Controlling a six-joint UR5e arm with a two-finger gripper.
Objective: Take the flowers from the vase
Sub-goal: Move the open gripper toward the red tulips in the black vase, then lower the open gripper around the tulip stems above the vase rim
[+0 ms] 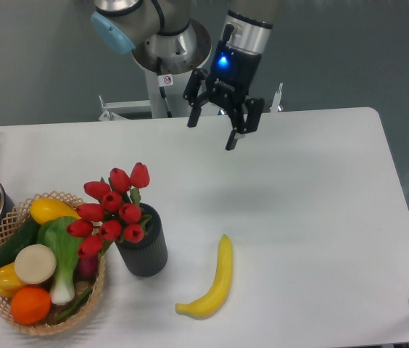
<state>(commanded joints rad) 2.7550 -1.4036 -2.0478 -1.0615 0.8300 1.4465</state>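
Red tulips not picked yet, nothing done so far

One bunch of flowers (112, 209), about nine buds, sits in the one dark ribbed vase (143, 251) beside the wicker basket (97, 290). The gripper (212, 130) hangs up high over the desk (306, 217), well away, fingers spread wide and holding nothing. One banana (212, 281) too.

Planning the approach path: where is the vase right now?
The vase stands at the table's front left, flowers in it, right beside the wicker basket, with the banana lying apart to its right.
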